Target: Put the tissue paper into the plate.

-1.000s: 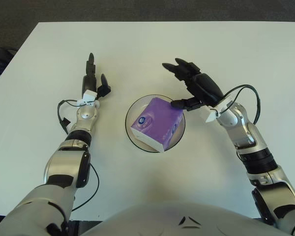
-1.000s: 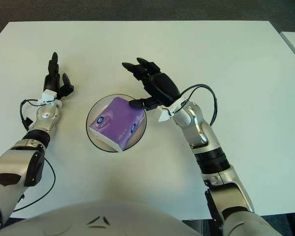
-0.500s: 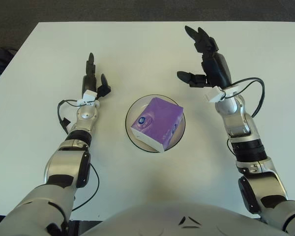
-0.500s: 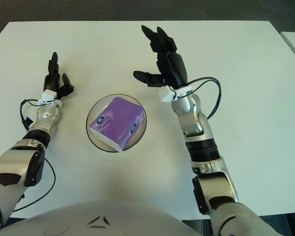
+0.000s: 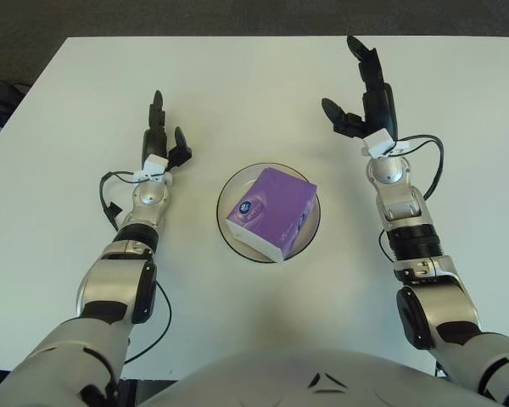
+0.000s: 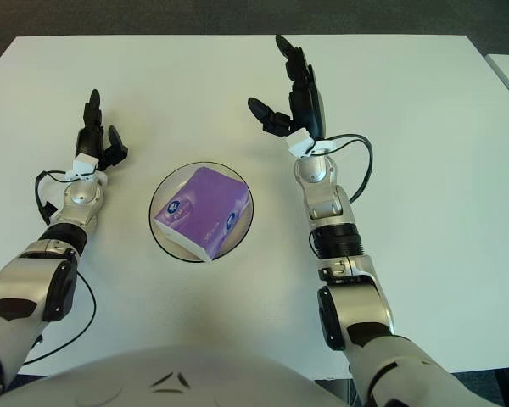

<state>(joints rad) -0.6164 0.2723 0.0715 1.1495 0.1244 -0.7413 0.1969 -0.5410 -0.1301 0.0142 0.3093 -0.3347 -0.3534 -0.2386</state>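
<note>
The purple tissue pack [image 5: 269,211] lies inside the round plate [image 5: 226,231], and its lower white edge reaches the near rim of the plate. The pack has a small round logo on its left face. The plate stands on the white bench [image 5: 254,76], about in the middle of it.

The right robot hand [image 5: 365,100] is to the right of the plate and farther from the robot than the plate, well apart from it. Its fingers [image 5: 358,48] are stretched out and point away from the robot, the thumb stands out toward the plate side, and it holds nothing. It does not touch the tissue pack.

The left robot hand [image 5: 163,136] is to the left of the plate, a little farther from the robot than the plate. Its fingers are also spread, one long finger points away from the robot, and it holds nothing.

A thin black cable [image 5: 107,199] makes a loop beside the left wrist, left of the plate. Another black cable [image 5: 430,165] curves beside the right wrist, right of the plate.
</note>
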